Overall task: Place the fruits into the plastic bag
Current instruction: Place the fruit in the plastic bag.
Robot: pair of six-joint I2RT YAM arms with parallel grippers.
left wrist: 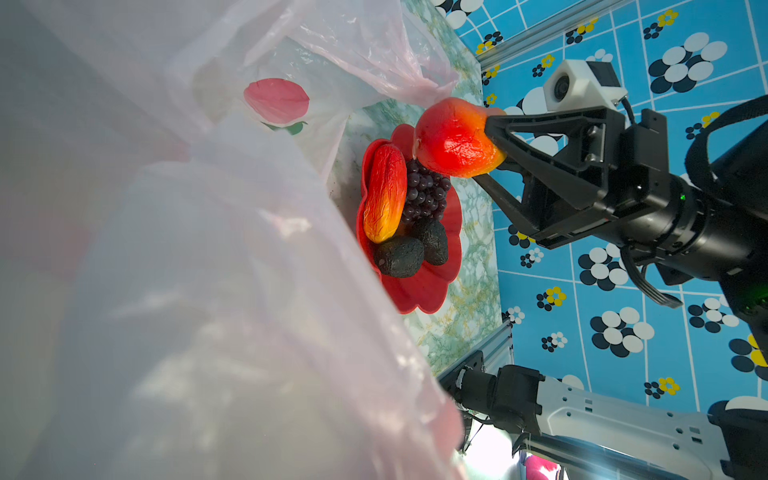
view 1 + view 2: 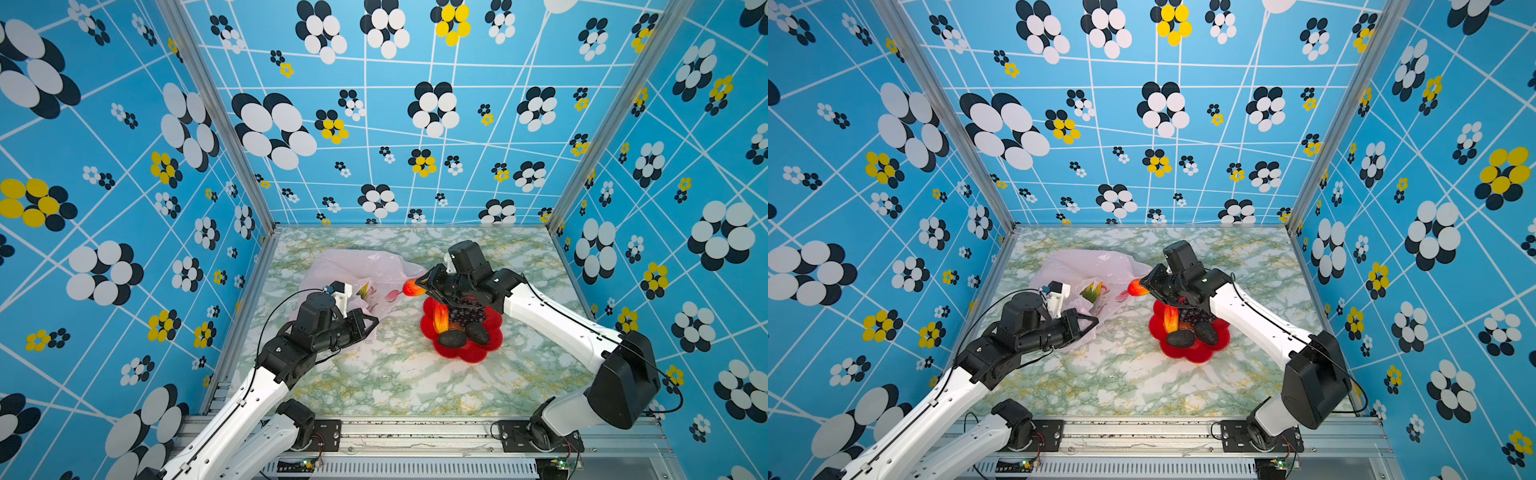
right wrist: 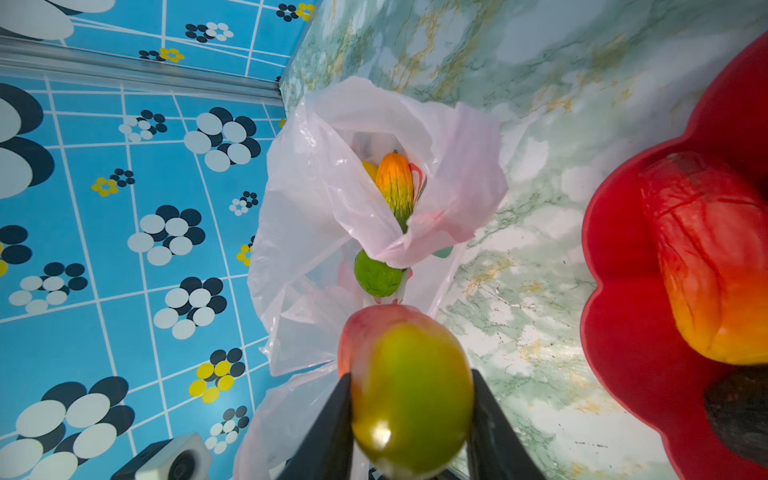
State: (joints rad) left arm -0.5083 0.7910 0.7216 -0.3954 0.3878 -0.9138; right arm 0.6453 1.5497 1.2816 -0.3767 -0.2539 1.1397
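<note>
The pale-pink plastic bag (image 2: 353,266) (image 3: 332,187) lies at the table's left, its mouth facing the plate. My left gripper (image 2: 376,321) (image 2: 1096,321) is shut on the bag's near edge, and bag film hides its jaws in the left wrist view. Inside the bag are an orange-green fruit (image 3: 395,183), a bumpy green ball (image 3: 376,272) and a yellow fruit (image 3: 369,168). My right gripper (image 2: 417,286) (image 3: 411,395) is shut on a red-yellow-green fruit (image 2: 412,287) (image 1: 453,141) in the air between plate and bag. On the red plate (image 2: 469,353) lie a red-orange fruit (image 2: 439,318), grapes (image 2: 467,311) and two dark avocado-like fruits (image 2: 452,338).
Blue flower-patterned walls with aluminium corner posts (image 2: 257,199) close in the marble table (image 2: 395,382) on three sides. A metal rail (image 2: 415,432) carrying both arm bases runs along the front edge. The right arm reaches over the plate's back half.
</note>
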